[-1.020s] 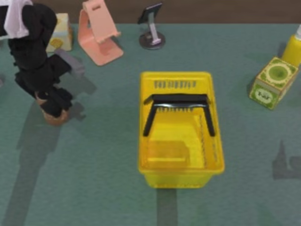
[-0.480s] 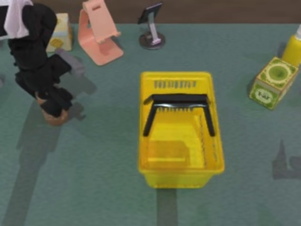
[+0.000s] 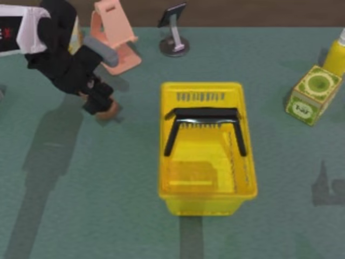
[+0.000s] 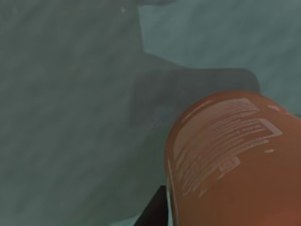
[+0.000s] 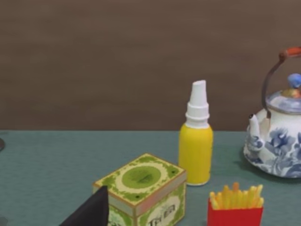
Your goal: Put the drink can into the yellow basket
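1. One drink can (image 3: 111, 109), one yellow basket (image 3: 205, 200), one green-yellow carton box (image 3: 314, 94), one yellow squeeze bottle (image 5: 195, 141), one pink phone stand (image 3: 114, 39), one dark stand on a round base (image 3: 174, 29), one cream-and-yellow box (image 3: 76, 33) mostly hidden behind the left arm, one blue-and-white teapot (image 5: 277, 136) and one red carton of fries (image 5: 235, 207).
2. The drink can is orange-brown with pale printed markings on its side; the left wrist view shows it close up, filling the frame's lower corner.
3. The left tool (image 3: 102, 102) is closed on the drink can and holds it above the bench (image 3: 108, 205), toward the far left part, with clear space between it and the basket's left wall.
4. The yellow basket sits near the middle of the bench, its black handle (image 3: 205, 116) folded across the far half.
5. The carton box and squeeze bottle stand by the bench's right edge, toward the far corner.
6. The right tool is out of the top view; whether it is open cannot be told.
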You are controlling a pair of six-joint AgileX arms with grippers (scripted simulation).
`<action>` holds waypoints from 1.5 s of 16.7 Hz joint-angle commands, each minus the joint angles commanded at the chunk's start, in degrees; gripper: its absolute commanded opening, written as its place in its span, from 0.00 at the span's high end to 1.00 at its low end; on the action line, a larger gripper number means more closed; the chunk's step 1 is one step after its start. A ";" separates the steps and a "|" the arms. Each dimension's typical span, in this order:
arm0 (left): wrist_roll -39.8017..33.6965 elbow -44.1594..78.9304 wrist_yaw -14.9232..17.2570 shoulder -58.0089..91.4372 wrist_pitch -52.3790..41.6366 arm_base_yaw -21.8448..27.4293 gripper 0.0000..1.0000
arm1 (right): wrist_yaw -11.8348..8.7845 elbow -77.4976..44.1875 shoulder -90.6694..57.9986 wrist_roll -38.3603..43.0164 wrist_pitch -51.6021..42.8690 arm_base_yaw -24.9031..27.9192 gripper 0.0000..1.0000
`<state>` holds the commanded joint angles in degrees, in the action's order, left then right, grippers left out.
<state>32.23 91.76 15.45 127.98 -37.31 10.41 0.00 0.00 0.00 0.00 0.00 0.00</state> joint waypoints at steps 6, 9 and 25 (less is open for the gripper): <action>-11.13 -6.47 21.75 -1.38 31.81 3.20 1.00 | 0.00 0.00 0.00 0.00 0.00 0.00 0.00; -17.18 -10.59 33.08 -2.94 48.91 4.92 1.00 | 0.00 0.00 0.00 0.00 0.00 0.00 0.00; -29.57 -19.56 56.96 -8.53 82.03 8.14 1.00 | 0.00 0.00 0.00 0.00 0.00 0.00 0.00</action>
<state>2.66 72.20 72.40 119.45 44.72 18.55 0.00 0.00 0.00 0.00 0.00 0.00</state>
